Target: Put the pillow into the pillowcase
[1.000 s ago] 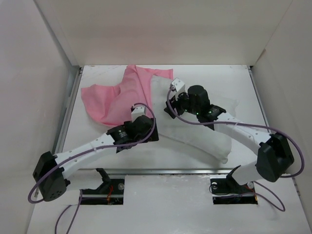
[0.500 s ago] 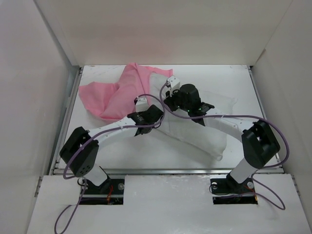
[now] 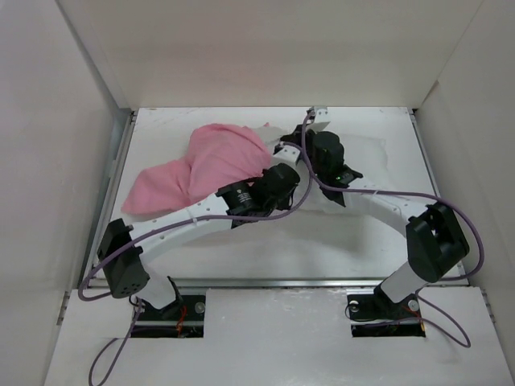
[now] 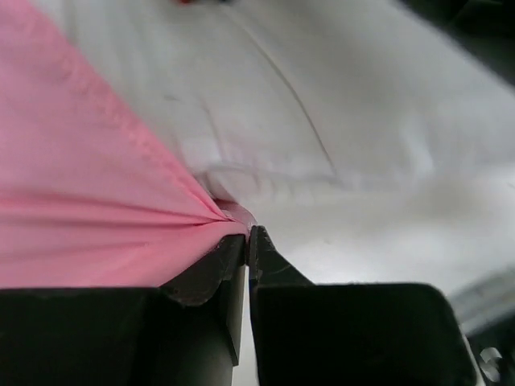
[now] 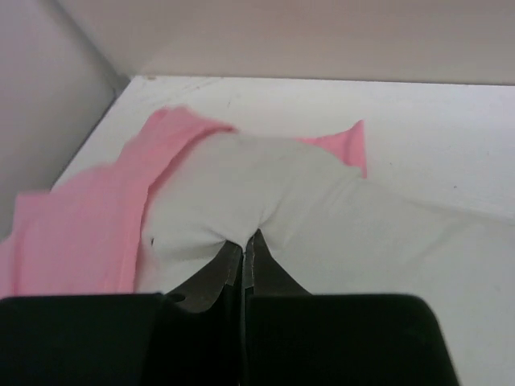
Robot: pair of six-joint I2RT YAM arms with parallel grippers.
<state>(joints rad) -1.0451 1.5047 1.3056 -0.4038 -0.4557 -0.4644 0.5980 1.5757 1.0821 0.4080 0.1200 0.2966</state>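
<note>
What worries me is how little cloth each hand has. The left gripper (image 4: 248,235) is clamped on nothing more than the hem of the pillowcase (image 4: 80,201), and the pink cloth gathers into a tight pleat at the tips. Fabric that slick could slide out under a firm pull, and the opening would fall shut. The right gripper (image 5: 245,241) is closed on a small fold of the pillow (image 5: 322,209), only its cover and not its bulk. A hard tug could stretch that fold and leave the plump body where it lies, or the fold could slip free.

The pillow lies on the table (image 3: 386,233) toward the far right, with its left end against the pink heap. From here I cannot tell whether that end sits inside the mouth or only on top of the cloth. If it is on top, pushing it would just shove the case along.

From above, the left arm (image 3: 185,225) reaches diagonally from its near-left base to the middle of the table, wrist raised beside the pink cloth. The right arm (image 3: 386,205) swings out to an elbow on the right, then bends back inward over the pillow's left end. The two wrists sit just beside each other with a purple cable (image 3: 299,189) looping between them, so they could knock or snag.
</note>
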